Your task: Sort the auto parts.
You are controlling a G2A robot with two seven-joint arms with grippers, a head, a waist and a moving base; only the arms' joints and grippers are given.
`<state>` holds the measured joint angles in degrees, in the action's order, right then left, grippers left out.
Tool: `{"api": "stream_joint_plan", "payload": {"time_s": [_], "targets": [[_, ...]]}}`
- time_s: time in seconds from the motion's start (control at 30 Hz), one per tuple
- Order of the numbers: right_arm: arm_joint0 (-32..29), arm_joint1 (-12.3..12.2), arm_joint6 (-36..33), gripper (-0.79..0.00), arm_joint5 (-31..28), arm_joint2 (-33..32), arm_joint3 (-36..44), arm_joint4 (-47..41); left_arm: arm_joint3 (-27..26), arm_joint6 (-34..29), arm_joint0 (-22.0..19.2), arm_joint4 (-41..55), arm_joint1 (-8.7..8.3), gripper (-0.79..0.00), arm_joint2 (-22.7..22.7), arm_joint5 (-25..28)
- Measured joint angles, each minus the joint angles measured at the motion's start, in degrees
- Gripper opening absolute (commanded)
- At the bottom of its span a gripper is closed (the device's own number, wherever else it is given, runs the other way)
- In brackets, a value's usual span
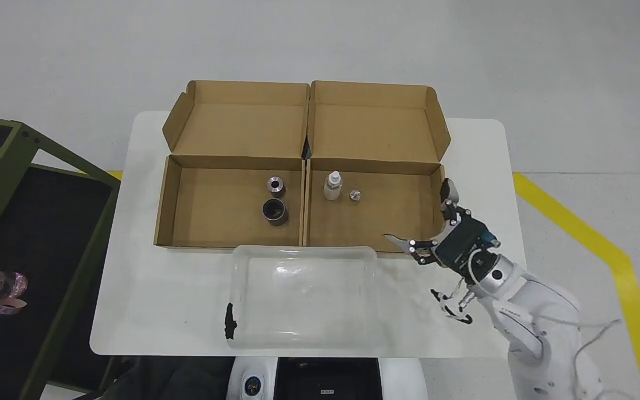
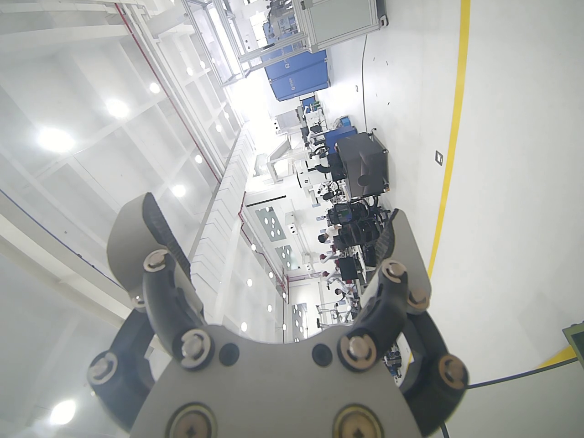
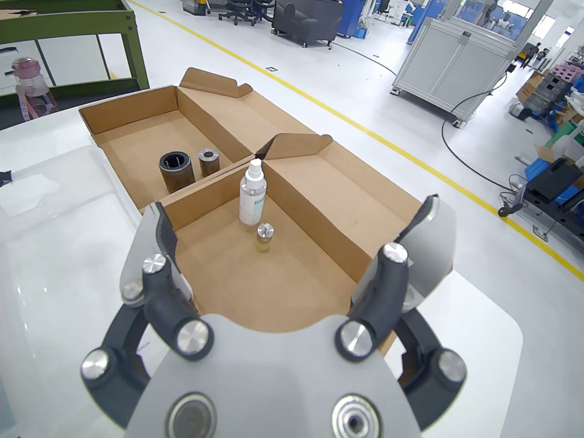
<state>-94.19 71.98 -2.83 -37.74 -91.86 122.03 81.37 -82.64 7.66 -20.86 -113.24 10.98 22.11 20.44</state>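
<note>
Top view. Two shallow boxes of brown corrugated cardboard stand side by side, walls touching, on a smooth white table (image 1: 130,260) with rounded corners. Each lid is folded back flat, away from the robot.

The left box (image 1: 210,225) holds two dark metal cylinders, upright and just apart. The larger cylinder (image 1: 274,210) is a hollow sleeve with ridges inside its bore. The smaller cylinder (image 1: 273,184) stands behind it and has a pale ring on its top face.

The right box (image 1: 400,215) holds a slim white spray bottle (image 1: 333,186), upright with a white cap. Just beside it stands a small bottle (image 1: 354,195) with a shiny metal cap and a yellowish body.

A clear plastic tub (image 1: 305,250) with rounded corners lies between the boxes and the robot, its far rim against the boxes' near walls. A small black piece (image 1: 229,322) sits at the tub's near left edge; what it is cannot be told.

The right gripper (image 1: 416,211) is at the near right corner of the right box. Its ribbed black pads are spread wide with nothing between them.

Left wrist view. The left gripper (image 2: 273,209) faces the hall, its fingers likewise wide apart and empty.

A green metal cart (image 1: 30,200) stands beside the table on the robot's left.
</note>
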Motion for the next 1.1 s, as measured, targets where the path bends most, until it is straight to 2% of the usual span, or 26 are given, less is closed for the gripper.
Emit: {"api": "stream_joint_plan", "payload": {"time_s": [0.5,1.1], "targets": [[-9.8,-0.9,10.2,0.000,1.2,-6.9,0.3,1.4,0.0,0.0,0.0,0.0,0.00,0.000,0.0,0.0],[-12.1,-1.4,12.2,0.000,2.7,-8.5,0.6,2.3,0.0,0.0,0.0,0.0,0.00,0.000,0.0,0.0]]}}
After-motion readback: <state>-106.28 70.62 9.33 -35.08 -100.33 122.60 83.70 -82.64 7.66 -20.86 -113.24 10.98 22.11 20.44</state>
